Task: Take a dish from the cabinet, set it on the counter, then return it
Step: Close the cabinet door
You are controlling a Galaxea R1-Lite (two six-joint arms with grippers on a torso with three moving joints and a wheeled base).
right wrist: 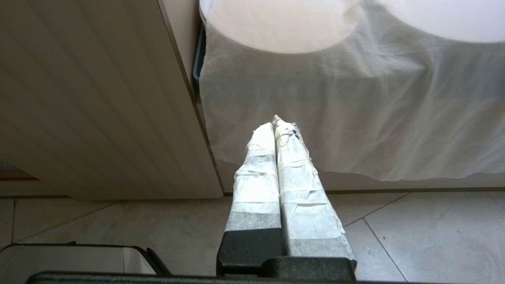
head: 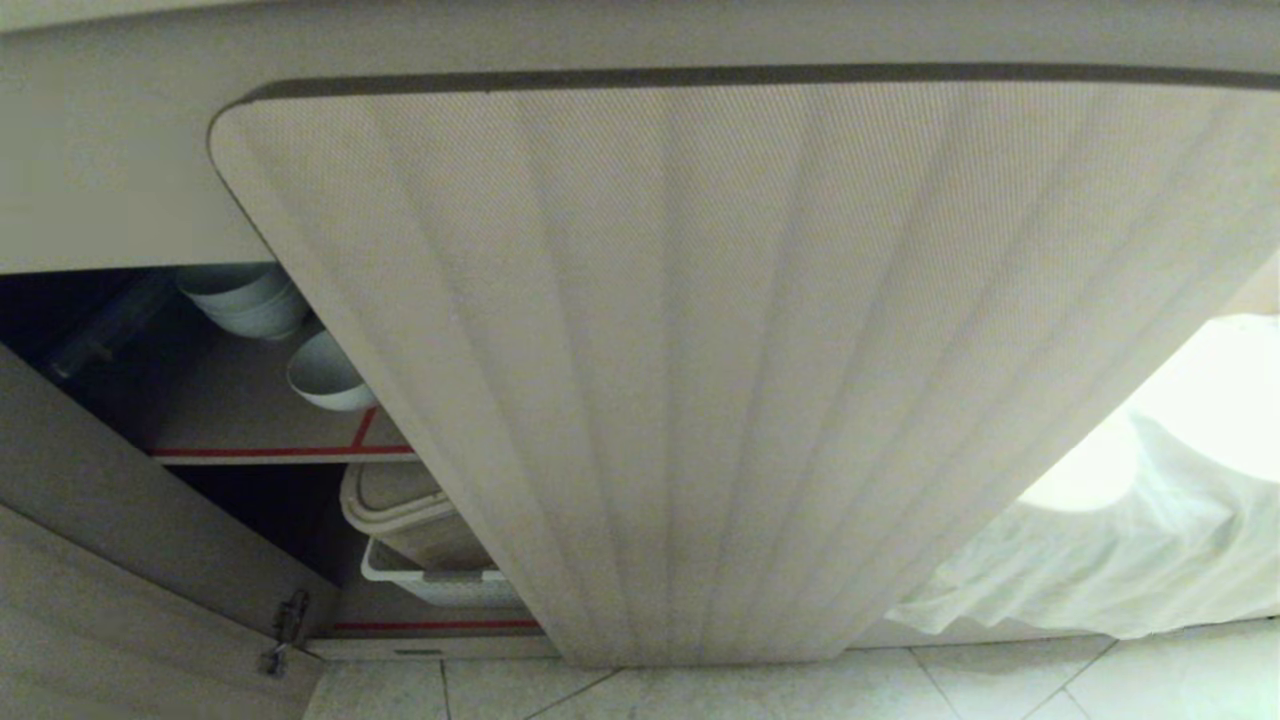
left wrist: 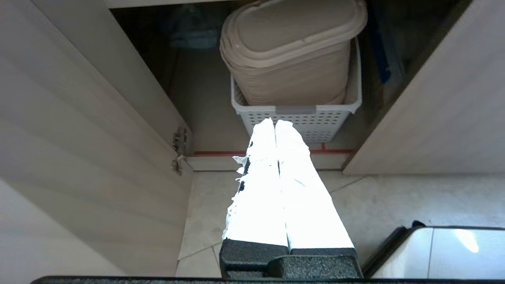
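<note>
Left gripper (left wrist: pixel 275 123) pressed together, empty | dish (head: pixel 327 373) seemingly on upper shelf | risk: open door (head: pixel 700 380) could be clipped.

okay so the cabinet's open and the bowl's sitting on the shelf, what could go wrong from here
1. The small white bowl sits near the shelf's red front edge, close to the stacked bowls; a careless reach might knock either.
2. The fluted door hangs open beside the opening, so an arm could clip it.
3. The left gripper, shut, points at the lower basket, not the bowl's shelf.
</note>
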